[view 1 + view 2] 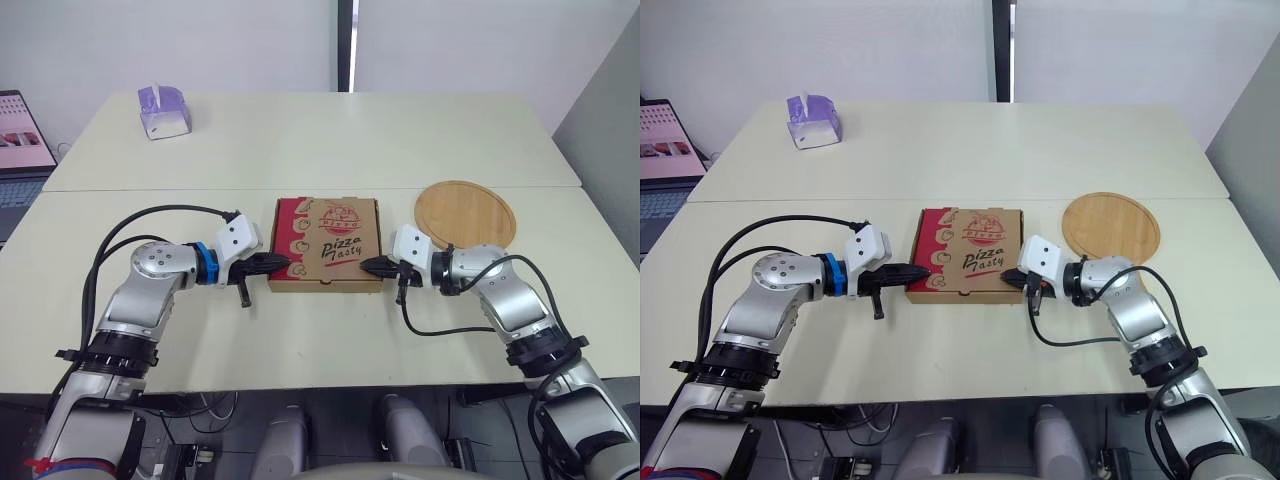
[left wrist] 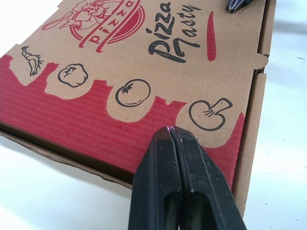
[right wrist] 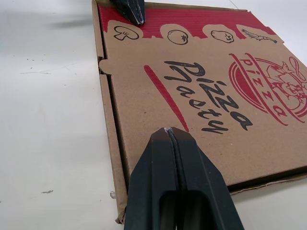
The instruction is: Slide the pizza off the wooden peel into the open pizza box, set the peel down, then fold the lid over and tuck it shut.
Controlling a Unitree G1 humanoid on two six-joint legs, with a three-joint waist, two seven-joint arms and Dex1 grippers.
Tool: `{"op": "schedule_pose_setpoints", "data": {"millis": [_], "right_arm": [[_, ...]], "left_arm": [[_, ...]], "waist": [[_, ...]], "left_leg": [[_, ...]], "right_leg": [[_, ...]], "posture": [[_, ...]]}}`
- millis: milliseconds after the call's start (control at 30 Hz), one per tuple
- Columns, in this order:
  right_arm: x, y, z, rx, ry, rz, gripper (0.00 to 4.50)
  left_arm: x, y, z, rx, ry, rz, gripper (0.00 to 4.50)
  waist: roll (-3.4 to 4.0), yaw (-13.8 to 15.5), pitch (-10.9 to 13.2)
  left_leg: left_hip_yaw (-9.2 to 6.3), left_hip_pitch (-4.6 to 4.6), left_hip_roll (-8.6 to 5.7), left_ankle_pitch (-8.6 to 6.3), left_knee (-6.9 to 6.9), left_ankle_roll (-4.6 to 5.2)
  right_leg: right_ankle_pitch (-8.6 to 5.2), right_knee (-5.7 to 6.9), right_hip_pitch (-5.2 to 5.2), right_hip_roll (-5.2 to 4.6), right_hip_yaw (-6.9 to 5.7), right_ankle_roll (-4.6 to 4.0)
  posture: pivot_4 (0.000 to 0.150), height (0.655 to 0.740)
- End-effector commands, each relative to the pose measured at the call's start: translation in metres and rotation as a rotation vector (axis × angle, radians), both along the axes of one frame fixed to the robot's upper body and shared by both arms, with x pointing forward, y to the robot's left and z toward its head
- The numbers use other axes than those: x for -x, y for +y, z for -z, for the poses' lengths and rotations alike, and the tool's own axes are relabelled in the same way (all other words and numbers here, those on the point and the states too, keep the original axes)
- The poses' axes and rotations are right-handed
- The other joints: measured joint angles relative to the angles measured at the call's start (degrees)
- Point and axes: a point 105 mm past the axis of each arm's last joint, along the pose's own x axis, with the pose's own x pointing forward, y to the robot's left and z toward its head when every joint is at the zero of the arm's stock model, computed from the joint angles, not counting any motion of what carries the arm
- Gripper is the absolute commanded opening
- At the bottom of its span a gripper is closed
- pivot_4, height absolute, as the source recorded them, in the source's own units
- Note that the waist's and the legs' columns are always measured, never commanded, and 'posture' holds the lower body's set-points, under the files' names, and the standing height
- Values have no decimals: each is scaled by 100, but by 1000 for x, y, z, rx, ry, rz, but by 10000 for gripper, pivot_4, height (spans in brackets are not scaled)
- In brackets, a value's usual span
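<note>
The pizza box (image 1: 328, 243) lies closed on the table, its brown lid printed "Pizza Tasty" with a red band along the left side. My left gripper (image 1: 283, 263) is shut, its tips resting on the lid's near left corner over the red band (image 2: 120, 120). My right gripper (image 1: 368, 267) is shut too, its tips pressing the lid's near right corner (image 3: 158, 115). The round wooden peel (image 1: 466, 213) lies flat and bare on the table to the right of the box.
A purple and white tissue box (image 1: 163, 111) stands at the far left of the table. A laptop (image 1: 22, 143) sits off the table's left edge. A seam (image 1: 150, 190) runs between the two joined tables behind the box.
</note>
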Motion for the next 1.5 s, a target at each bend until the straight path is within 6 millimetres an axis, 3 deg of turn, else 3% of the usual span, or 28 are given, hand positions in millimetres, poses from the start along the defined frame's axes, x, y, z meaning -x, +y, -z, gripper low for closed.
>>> {"op": "schedule_pose_setpoints", "data": {"millis": [33, 700, 967, 1100, 1300, 1367, 1500], "right_arm": [[-1, -10, 15, 54, 47, 32, 185], [-3, -7, 11, 43, 39, 26, 185], [1, 0, -52, -185, -40, -55, 185], [-4, -23, -75, -174, -104, -25, 185], [-4, -80, -95, -91, -156, 73, 185], [-1, -100, -104, -68, -162, 104, 3857], [5, -148, -119, -8, -173, 193, 16281]], "left_arm": [[8, 11, 26, -70, 110, -27, 0], [5, 9, 19, -38, 87, -26, 0], [5, 6, -38, 158, -10, 8, 0], [5, 18, -62, 195, -17, -23, 0], [9, 51, -88, 183, -47, -115, 0], [10, 68, -98, 182, -63, -168, 0], [12, 112, -109, 150, -80, -303, 11573]], "waist": [[-1, 1, -1], [-1, 1, -1], [-1, 0, 35], [-4, 0, 53], [-5, 1, 65], [-4, 1, 68], [1, 1, 83]], "left_leg": [[0, 0, 0, 0, 0, 0], [0, 0, 1, 0, 0, 0], [-2, -19, 2, 0, -1, 0], [-6, -29, 2, 0, 0, 0], [-4, -32, 1, -1, -7, 0], [-4, -34, 1, -1, -7, 0], [0, -36, 3, -1, -9, 0]], "right_leg": [[0, 0, 0, 0, 0, 0], [-10, -1, 0, 0, 0, 15], [-4, -2, -16, 0, -1, 5], [6, -2, -25, 0, -5, -12], [0, -12, -25, -1, -5, -2], [-11, -11, -29, -1, -5, 15], [-13, -11, -33, -1, -5, 13]], "posture": [[1500, 7400], [1500, 7400], [1500, 7400], [1500, 7400], [1500, 7400], [1500, 7400], [1500, 7400]]}}
